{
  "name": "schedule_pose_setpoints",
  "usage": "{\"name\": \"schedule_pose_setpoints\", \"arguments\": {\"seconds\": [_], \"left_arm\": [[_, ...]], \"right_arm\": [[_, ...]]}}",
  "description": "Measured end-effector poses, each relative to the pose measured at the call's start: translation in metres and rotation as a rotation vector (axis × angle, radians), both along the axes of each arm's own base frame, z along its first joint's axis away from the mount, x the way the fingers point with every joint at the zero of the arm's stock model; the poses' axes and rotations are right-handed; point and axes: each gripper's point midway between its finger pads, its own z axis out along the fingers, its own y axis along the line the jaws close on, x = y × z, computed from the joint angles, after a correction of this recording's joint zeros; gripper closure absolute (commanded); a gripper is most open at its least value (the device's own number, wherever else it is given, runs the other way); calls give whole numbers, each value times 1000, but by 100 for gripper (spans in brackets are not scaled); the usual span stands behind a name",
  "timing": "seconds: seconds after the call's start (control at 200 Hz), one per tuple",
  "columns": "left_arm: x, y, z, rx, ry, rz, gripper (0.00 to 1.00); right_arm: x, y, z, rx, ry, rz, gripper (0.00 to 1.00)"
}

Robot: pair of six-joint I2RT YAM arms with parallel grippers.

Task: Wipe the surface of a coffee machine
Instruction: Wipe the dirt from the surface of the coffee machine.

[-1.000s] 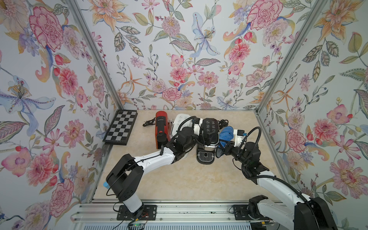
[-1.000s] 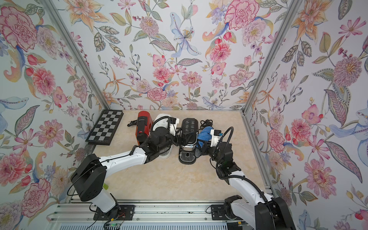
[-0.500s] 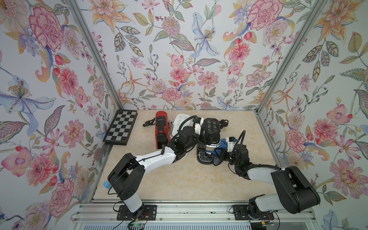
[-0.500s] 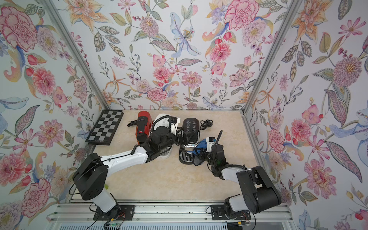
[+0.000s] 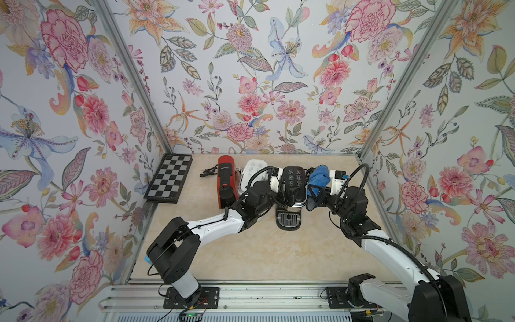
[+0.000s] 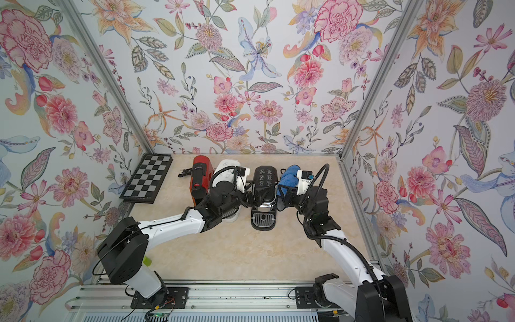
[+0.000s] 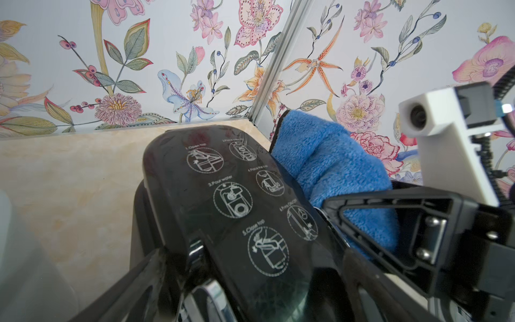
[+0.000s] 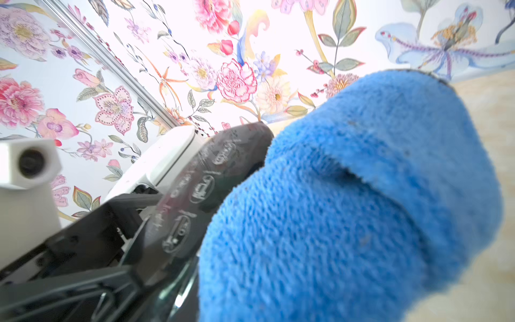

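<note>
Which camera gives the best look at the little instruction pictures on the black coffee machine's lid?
The left wrist view: the icons appear large, with legible captions. Both top views show them tiny; the right wrist view shows them blurred, edge-on.

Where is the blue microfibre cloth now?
In both top views the blue microfibre cloth, held in the right gripper, lies against the right side of the black coffee machine.

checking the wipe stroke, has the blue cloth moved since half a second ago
Yes. The blue cloth has slid rearward along the black coffee machine, from beside its drip tray to further back.
</note>
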Motion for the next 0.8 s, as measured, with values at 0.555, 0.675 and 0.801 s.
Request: {"name": "schedule_pose_setpoints", "arguments": {"seconds": [0.555,0.675,0.801], "left_arm": [[-12,9,4,46,-16,-2,1],[-19,28,18,70,-61,39,1],[-26,54,34,77,-112,114,1]], "right_arm": [[-35,55,67,-115,-58,199,65],[-33,73,54,-148,-14,246,65],[-22,84,42,-177,24,255,65]]}}
